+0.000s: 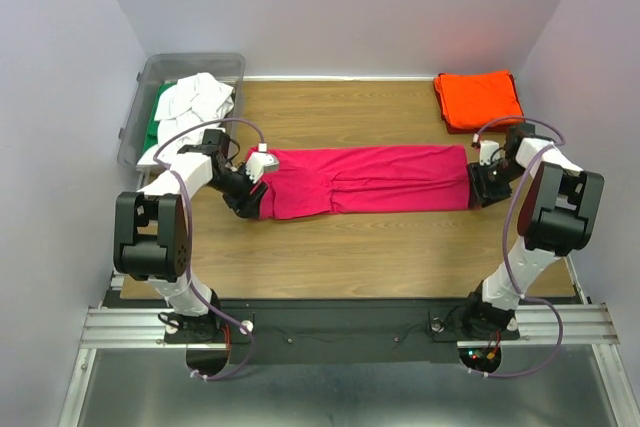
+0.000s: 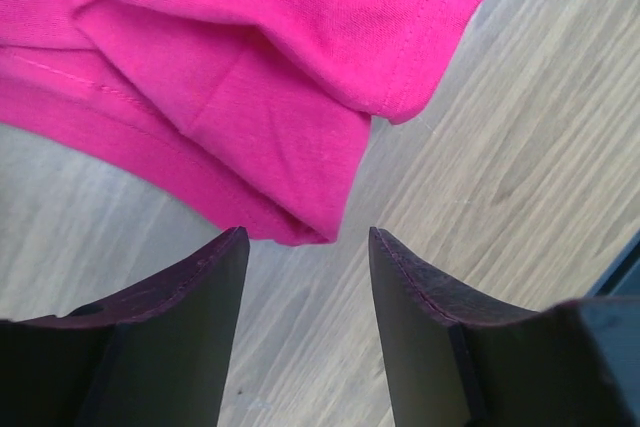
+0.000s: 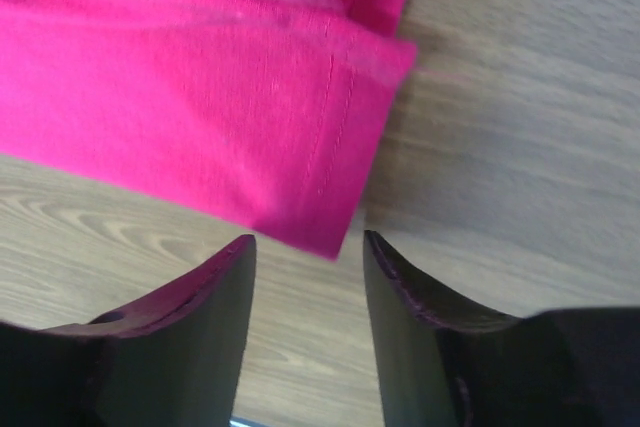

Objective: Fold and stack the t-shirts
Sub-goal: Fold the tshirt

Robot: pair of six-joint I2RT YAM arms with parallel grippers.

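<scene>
The left end effector (image 2: pixel 308 237) was open, its jaws apart with nothing between them; a corner of the pink t-shirt (image 1: pixel 380 179) lay just in front of the gap, flat on the tabletop (image 1: pixel 350 247). The right end effector (image 3: pixel 308 239) was open too and held nothing; the hemmed corner of the other end sat just ahead of its jaws. The pink t-shirt lay in a long folded strip across the middle of the tabletop, with one end effector at each end.

I think the job right then was to grab both ends; to do it well, each one should go in low, slip one jaw under all the layers and pinch the whole corner, not just the top sheet; then both should lift together and keep the strip level.

The orange t-shirt (image 1: pixel 478 99) sat folded at the far right; a white t-shirt (image 1: pixel 200 97) and a green t-shirt (image 1: pixel 152 119) were in the bin (image 1: pixel 132 132) at the far left. I could not count the layers at the left end; from above, the arms hid the strip's end edges; the green t-shirt was mostly covered.
</scene>
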